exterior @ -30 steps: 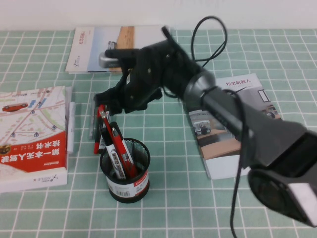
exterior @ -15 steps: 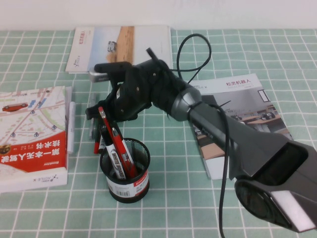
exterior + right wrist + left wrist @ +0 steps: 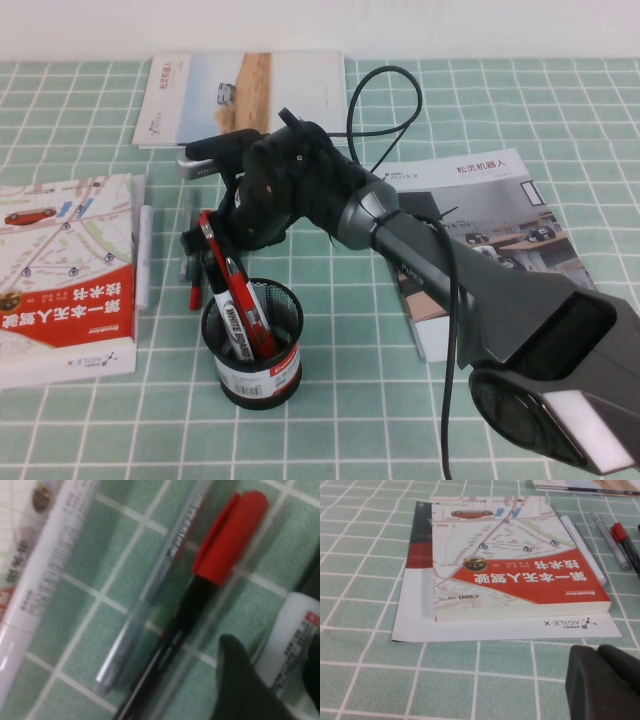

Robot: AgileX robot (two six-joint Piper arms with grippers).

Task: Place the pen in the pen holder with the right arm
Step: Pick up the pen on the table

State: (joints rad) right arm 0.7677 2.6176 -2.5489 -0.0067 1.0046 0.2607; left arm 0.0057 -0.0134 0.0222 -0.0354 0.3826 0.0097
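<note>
The pen, its white printed label showing, lies on the green mat. My right gripper is open, one dark finger on each side of the barrel. In the high view my right gripper is low over the loose pens just behind the pen holder and covers the pen. The pen holder is a black mesh cup with a white band; red pens and a dark one stand in it. My left gripper sits low near the book, fingers together, holding nothing.
Beside the pen lie a red-capped pen, a clear-grey pen and a white pen. A red and white book lies to the left. Booklets lie at the back and on the right.
My right arm has lowered its gripper onto the loose pens behind the holder. The holder and its pens have not moved.
</note>
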